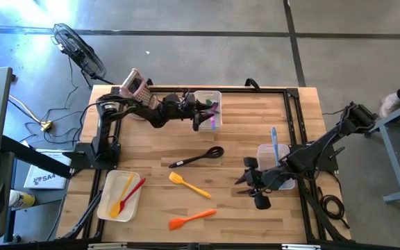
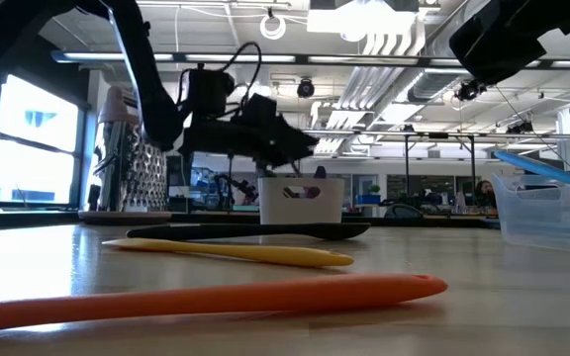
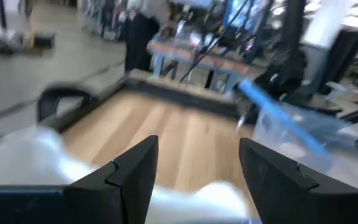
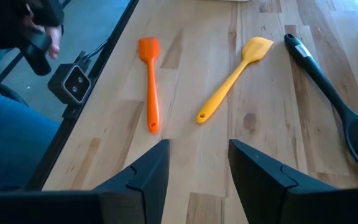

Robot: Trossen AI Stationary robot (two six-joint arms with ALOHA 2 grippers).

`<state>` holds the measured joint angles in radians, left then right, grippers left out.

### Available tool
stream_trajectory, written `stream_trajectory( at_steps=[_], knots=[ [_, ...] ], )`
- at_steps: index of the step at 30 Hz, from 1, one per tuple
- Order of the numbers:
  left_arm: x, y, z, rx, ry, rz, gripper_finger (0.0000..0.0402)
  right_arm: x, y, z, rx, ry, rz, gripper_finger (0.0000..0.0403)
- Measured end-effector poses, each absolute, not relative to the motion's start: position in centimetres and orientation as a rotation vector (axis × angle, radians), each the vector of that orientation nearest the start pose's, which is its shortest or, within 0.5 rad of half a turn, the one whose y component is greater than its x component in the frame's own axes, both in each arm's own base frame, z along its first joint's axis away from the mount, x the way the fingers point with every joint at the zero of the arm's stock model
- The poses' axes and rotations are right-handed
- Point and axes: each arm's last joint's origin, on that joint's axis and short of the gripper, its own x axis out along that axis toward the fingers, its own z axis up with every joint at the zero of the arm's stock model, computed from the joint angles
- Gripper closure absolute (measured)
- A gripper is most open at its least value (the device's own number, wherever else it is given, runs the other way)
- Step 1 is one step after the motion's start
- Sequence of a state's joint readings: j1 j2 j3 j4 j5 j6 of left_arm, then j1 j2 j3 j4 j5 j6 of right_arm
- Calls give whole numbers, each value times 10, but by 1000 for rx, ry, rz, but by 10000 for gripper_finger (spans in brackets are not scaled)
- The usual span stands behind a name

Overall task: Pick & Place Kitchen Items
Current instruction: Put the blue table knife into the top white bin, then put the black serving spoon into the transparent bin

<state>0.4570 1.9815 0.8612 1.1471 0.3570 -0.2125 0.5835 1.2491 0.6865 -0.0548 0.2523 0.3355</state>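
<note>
The orange spatula (image 2: 206,302) lies nearest the low camera, with the yellow spatula (image 2: 231,253) and black slotted spoon (image 2: 250,231) behind it, all loose on the table (image 1: 242,139). The left gripper (image 1: 196,119) hovers at the far clear bin (image 1: 210,97), fingers parted and empty, probably just after dropping an item. The right gripper (image 1: 250,182) waits released. Only the high view shows the white tray (image 1: 110,208) holding sorted utensils.

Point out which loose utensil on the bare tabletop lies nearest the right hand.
The yellow spatula, lying between the black slotted spoon and the orange spatula; its handle end reaches closest to the right hand, which hovers open over the wood.
</note>
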Motion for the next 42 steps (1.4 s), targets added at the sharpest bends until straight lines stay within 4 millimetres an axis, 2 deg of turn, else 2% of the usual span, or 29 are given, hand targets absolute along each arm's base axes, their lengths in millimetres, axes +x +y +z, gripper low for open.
stream_trajectory(
  at_steps=[10, 19, 25, 27, 30, 38, 42],
  knots=[
    [343, 147, 191, -134, -129, 37, 181, 214, 137, 219, 68, 612, 232, 245],
    [345, 117, 222, -104, -200, -73, 181, 213, 139, 219, 71, 606, 241, 245],
    [338, 91, 253, -120, -214, -182, 181, 211, 142, 219, 68, 605, 248, 245],
    [335, 83, 261, -126, -154, -199, 181, 210, 143, 219, 67, 606, 249, 245],
    [332, 70, 270, -104, 29, -191, 181, 210, 143, 219, 63, 611, 252, 245],
    [324, 34, 289, -56, 725, -53, 181, 209, 143, 218, 60, 616, 254, 245],
    [328, 22, 280, -74, 874, -22, 181, 209, 144, 218, 62, 613, 254, 245]
  ],
)
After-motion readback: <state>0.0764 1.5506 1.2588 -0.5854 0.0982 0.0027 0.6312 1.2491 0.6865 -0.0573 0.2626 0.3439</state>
